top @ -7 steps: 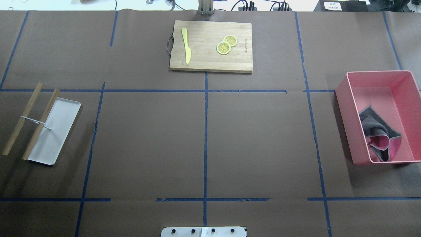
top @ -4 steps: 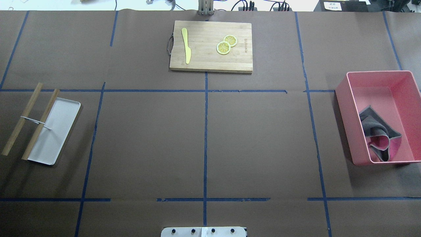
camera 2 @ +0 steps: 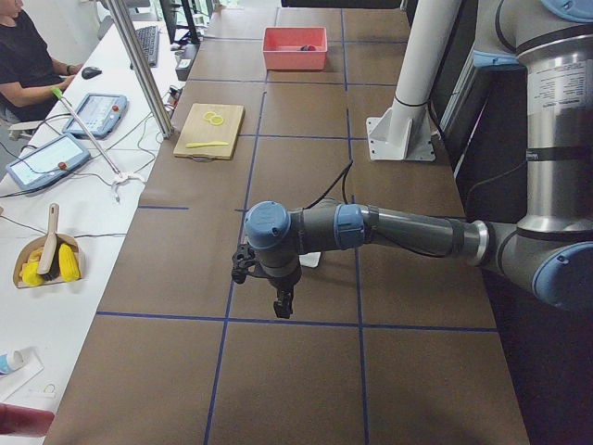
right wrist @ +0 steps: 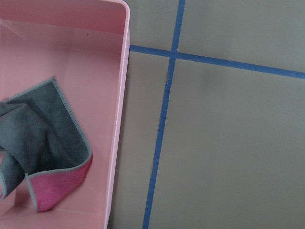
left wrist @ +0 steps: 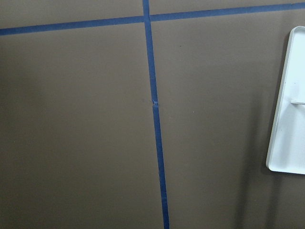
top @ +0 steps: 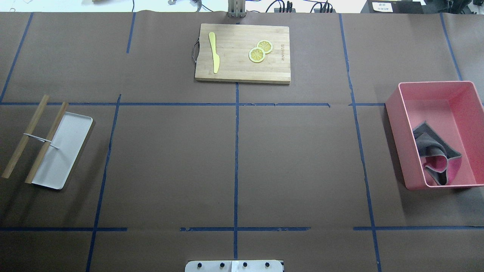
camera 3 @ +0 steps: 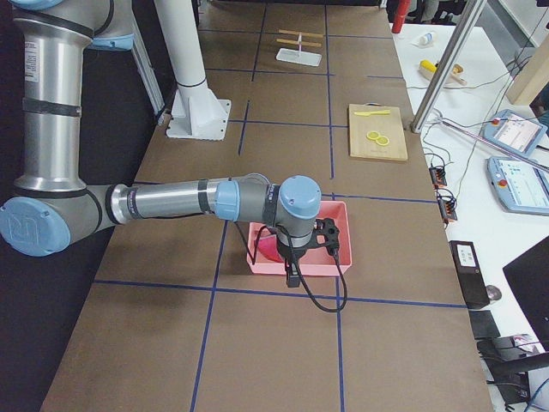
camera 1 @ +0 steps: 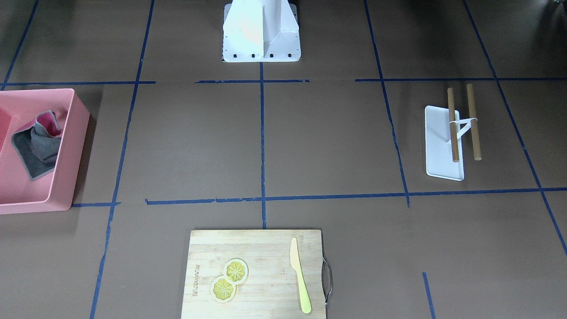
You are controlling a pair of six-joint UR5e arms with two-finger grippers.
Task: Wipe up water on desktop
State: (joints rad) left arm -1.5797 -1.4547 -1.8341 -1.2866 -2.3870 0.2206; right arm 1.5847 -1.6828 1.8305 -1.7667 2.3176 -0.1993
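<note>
The desktop [top: 295, 166] is a matte brown surface with a grid of blue tape lines; I see no water on it. A grey and pink cloth [top: 435, 155] lies crumpled in a pink bin [top: 393, 121] at the right; it also shows in the right wrist view [right wrist: 43, 143] and the front view [camera 1: 37, 148]. My right gripper [camera 3: 292, 276] hangs over the bin's near edge. My left gripper [camera 2: 281, 309] hangs above the desktop beside a white tray [left wrist: 286, 119]. Both show only in the side views, so I cannot tell whether they are open or shut.
A pale wooden cutting board [top: 234, 71] at the far middle carries a yellow knife [top: 214, 51] and two lemon slices [top: 260, 51]. The white tray [top: 64, 155] with two wooden sticks [top: 26, 136] lies at the left. The robot base [camera 1: 261, 31] stands at the near edge.
</note>
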